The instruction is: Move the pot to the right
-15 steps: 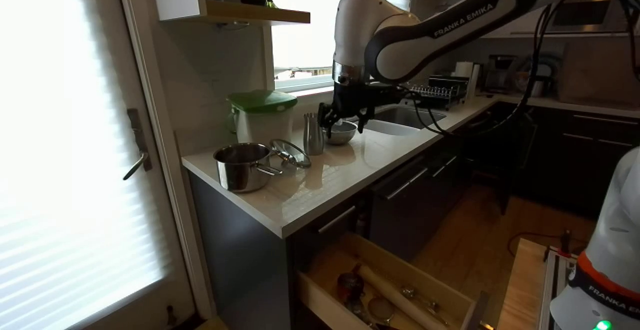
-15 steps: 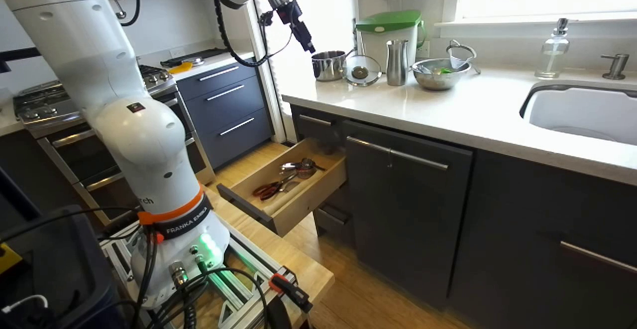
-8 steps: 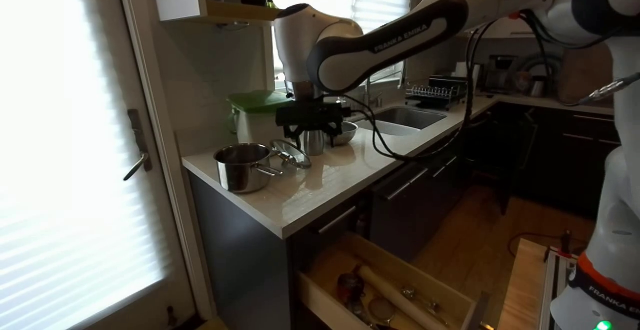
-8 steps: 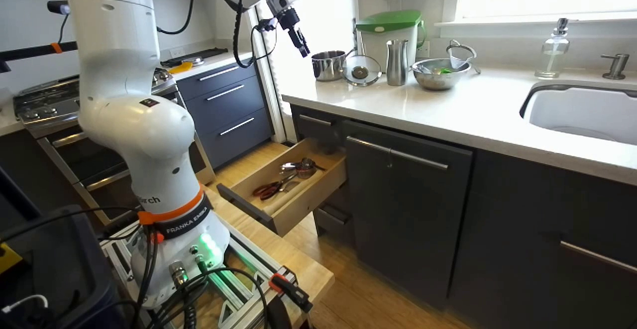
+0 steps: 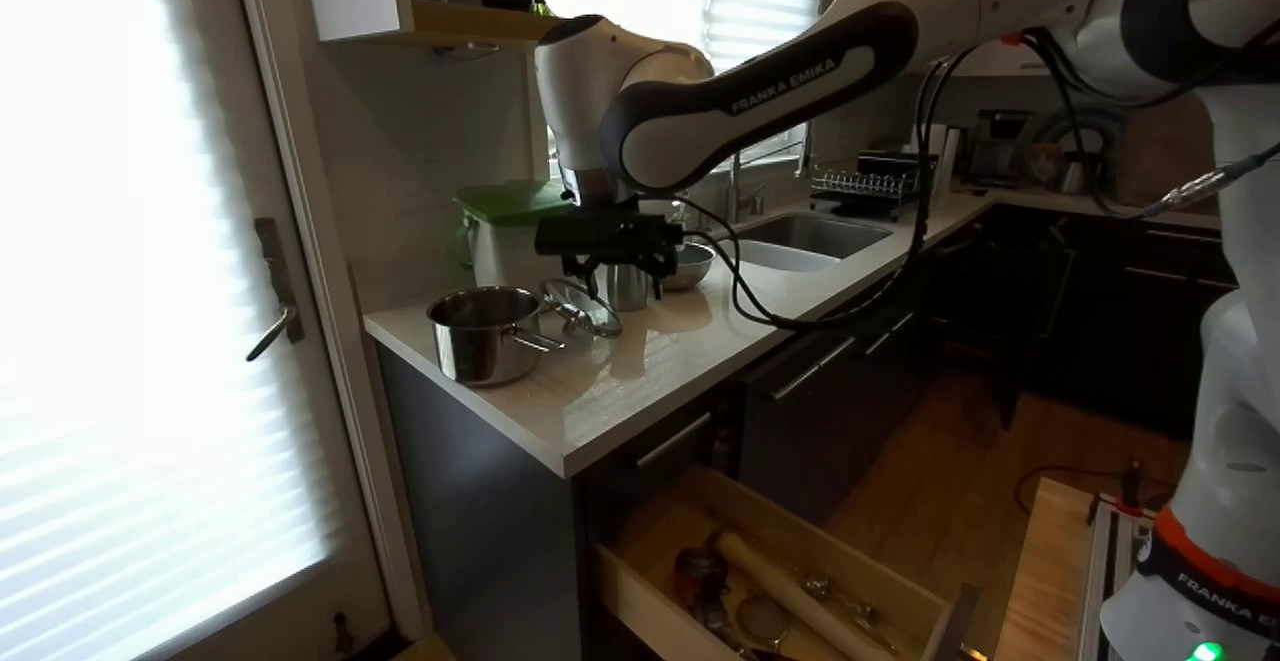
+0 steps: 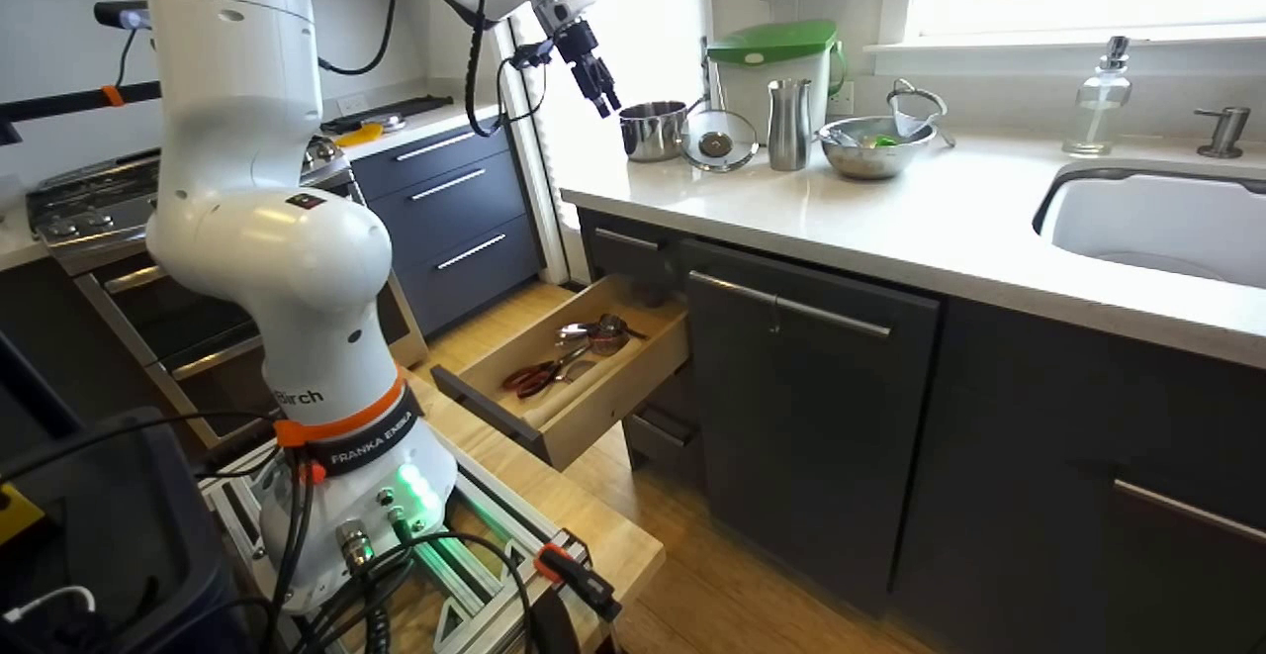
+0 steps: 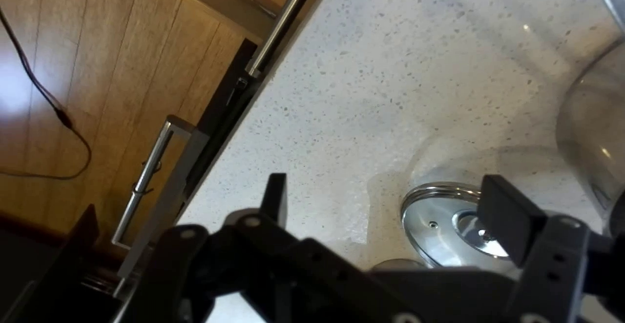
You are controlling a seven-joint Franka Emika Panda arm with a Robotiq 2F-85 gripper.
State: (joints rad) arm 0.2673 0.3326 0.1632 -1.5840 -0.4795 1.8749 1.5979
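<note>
The pot [image 5: 487, 346] is a shiny cylindrical metal pot with an open top and a wire handle. It stands upright at the counter's end and also shows in an exterior view [image 6: 653, 132]. Its round glass lid [image 6: 719, 142] leans beside it and also shows in an exterior view [image 5: 582, 307]. My gripper [image 5: 625, 288] is empty, its fingers spread, above the counter; it shows near the pot in an exterior view [image 6: 609, 108]. In the wrist view [image 7: 383, 196] a lid-like disc lies partly behind one finger. Curved shapes at that view's right edge are cut off; I cannot tell whether they are the pot.
A steel pitcher [image 6: 789, 126], a metal bowl [image 6: 870, 147] and a green-lidded bin [image 6: 776, 55] stand beyond the lid. A shelf [image 5: 500, 23] hangs above the counter [image 5: 640, 381]. A drawer [image 6: 613, 392] with utensils stands open below.
My gripper has moved toward the pot's end of the counter and turned. Over the last half second it has shifted only slightly. The pot and lid have not moved.
</note>
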